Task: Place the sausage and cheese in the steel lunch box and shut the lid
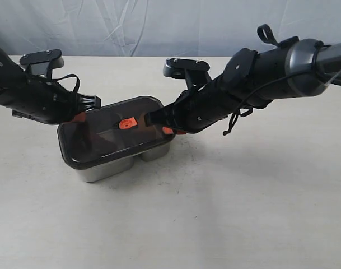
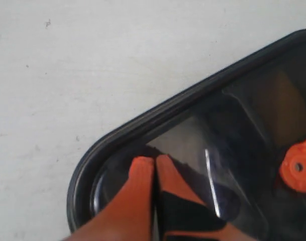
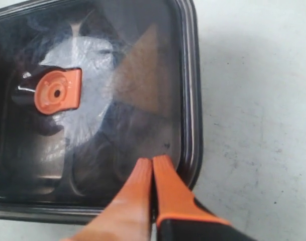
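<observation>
**Grippers.** The left gripper [image 2: 154, 163] has its orange fingers pressed flat together with no gap and nothing between them. Its tips rest on the lid [image 1: 111, 131] near one corner, at the left end of the box in the exterior view. The right gripper [image 3: 151, 164] is closed in the same way and also holds nothing. Its tips bear on the lid just inside the rim at the opposite end, at frame centre in the exterior view.

**Lid.** The smoky lid lies over the steel lunch box [image 1: 103, 169], left of centre in the exterior view, and covers both compartments. Its orange valve tab [image 1: 127, 123] faces up, between the two grippers. The lid overhangs the steel walls all round. Whether it is fully seated cannot be told.

**Contents.** In the right wrist view a brownish triangular form shows through the lid close to the right gripper. This is judged to be the cheese [image 3: 142, 75], lying inside the box. The sausage cannot be made out in any view, since the tinted lid and its reflections hide the rest of the interior. None lies on the visible table [image 1: 243, 202].

**Progress.** Loading appears complete, with the sausage unconfirmed. The lid is placed, and the step in hand is judged to be pressing it down at both ends. What remains is to confirm the seal and lift both arms clear.
</observation>
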Controlling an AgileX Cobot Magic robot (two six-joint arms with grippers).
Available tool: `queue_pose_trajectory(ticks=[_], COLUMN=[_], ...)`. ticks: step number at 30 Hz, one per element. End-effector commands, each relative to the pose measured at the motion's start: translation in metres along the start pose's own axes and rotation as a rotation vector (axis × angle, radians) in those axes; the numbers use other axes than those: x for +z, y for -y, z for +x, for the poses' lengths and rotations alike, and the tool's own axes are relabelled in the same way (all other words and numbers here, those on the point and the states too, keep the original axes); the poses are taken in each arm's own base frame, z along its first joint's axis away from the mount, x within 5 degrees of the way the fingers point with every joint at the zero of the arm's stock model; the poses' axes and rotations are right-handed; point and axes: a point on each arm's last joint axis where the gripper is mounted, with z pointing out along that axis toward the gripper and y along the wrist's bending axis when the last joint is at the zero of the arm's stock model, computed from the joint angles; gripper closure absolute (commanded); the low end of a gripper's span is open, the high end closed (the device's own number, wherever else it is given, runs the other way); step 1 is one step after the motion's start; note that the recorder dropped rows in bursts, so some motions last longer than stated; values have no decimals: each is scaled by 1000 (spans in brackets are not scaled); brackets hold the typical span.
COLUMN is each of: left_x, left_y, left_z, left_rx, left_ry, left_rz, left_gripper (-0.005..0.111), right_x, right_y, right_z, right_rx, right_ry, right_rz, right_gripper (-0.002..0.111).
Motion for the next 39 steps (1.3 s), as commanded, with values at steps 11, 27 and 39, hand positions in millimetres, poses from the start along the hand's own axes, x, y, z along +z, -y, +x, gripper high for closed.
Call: queue_pose_trajectory(ticks=[11, 27, 39], left_x=[-179, -231, -231], left_y=[27, 10, 10], left_z=[-5, 116, 116], left_rx=[173, 235, 235], left_ry=[536, 566, 566], left_rz=[77, 152, 152], left_gripper=[107, 107, 107], right_x=[-168, -215, -314], right_y=[-3, 0, 30], right_z=[-19, 47, 139], right_rx=[-186, -160, 28], right_ry=[221, 337, 975], right_rz=[11, 53, 444], right_gripper=[108, 108, 108])
